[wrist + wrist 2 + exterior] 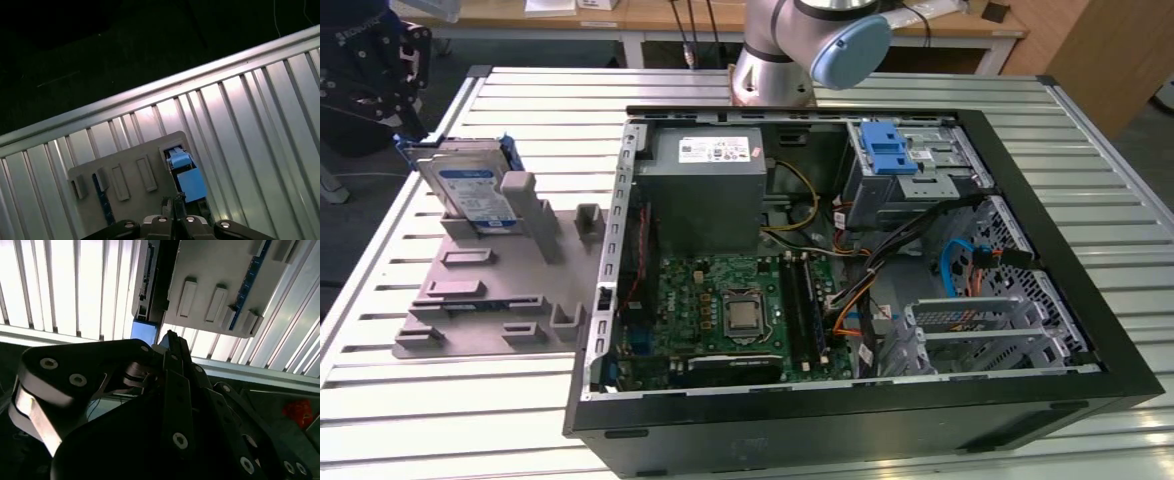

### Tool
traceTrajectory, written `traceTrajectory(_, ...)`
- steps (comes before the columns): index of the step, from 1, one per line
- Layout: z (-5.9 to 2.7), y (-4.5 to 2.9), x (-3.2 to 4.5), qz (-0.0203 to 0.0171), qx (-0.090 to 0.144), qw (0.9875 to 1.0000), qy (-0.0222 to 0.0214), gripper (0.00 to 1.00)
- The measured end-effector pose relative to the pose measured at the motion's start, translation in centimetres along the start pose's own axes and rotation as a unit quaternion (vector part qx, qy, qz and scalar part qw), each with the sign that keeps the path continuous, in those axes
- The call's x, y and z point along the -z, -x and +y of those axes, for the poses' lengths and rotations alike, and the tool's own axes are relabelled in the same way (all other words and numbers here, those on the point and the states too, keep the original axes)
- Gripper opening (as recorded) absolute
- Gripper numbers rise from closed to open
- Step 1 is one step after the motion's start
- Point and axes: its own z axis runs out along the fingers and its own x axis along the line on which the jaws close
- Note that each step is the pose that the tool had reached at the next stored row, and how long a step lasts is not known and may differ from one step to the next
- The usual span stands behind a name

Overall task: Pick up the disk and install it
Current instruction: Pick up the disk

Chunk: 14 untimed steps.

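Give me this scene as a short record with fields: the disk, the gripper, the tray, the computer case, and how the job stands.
disk: stands on edge in the grey slotted tray, at the exterior view's left
gripper: shut, holds nothing; near the tray's disk end, apart from the disk
computer case: open, lies on the slatted metal table, on the exterior view's right of the tray
job: disk not yet picked up or installed
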Motion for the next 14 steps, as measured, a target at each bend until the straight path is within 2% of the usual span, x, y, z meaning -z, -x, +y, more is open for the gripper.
traceTrajectory(4,0.0,0.0,-0.04,0.0009,0.034,0.9994,-0.0006,0.15)
traceTrajectory(8,0.0,0.0,-0.08,0.0015,0.062,0.9981,-0.001,0.15)
traceTrajectory(11,0.0,0.01,-0.1,0.0005,0.073,0.9974,-0.0009,0.15)
traceTrajectory(14,0.0,0.0,-0.1,0.0005,0.075,0.9972,-0.0008,0.15)
